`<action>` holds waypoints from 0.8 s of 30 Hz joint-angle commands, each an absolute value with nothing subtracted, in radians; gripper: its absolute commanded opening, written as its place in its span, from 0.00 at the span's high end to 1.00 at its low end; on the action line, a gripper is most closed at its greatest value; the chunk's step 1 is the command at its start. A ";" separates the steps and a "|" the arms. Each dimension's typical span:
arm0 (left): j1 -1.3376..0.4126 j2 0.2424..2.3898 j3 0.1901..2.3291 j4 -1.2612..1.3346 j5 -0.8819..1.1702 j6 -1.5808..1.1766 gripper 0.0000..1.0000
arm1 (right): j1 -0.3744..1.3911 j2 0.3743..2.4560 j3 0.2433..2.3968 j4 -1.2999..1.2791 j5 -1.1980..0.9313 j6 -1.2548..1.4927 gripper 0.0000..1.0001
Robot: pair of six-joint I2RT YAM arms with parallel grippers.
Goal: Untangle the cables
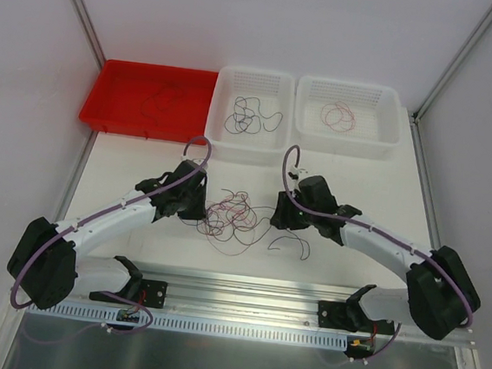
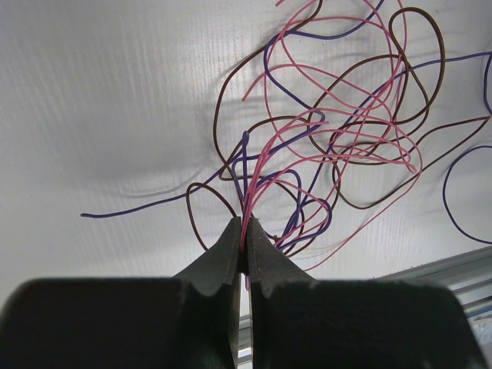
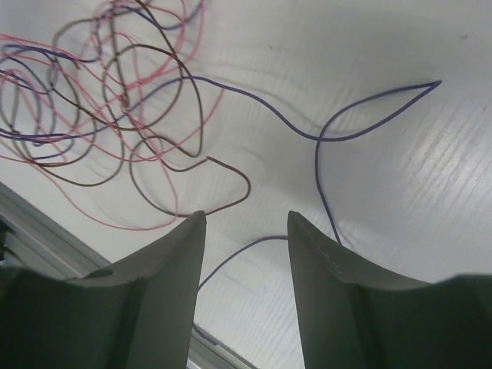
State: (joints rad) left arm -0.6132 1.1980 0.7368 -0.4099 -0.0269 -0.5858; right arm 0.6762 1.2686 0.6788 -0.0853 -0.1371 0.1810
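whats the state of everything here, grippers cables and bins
left gripper: shut on pink cable
right gripper: open, holding nothing
cable tangle: knotted, unsorted
red tray: holds a few dark cables
middle basket: holds black cables
right basket: holds red cables

Purple cable (image 3: 317, 177) partly hidden behind right gripper (image 3: 246, 219).

Smooth glossy cables (image 1: 233, 214), smooth flat table (image 2: 115, 92)
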 commanded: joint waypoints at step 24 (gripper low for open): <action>-0.597 1.187 0.709 -0.426 -0.106 -0.571 1.00 | 0.652 1.267 0.762 -0.161 -0.112 0.106 0.99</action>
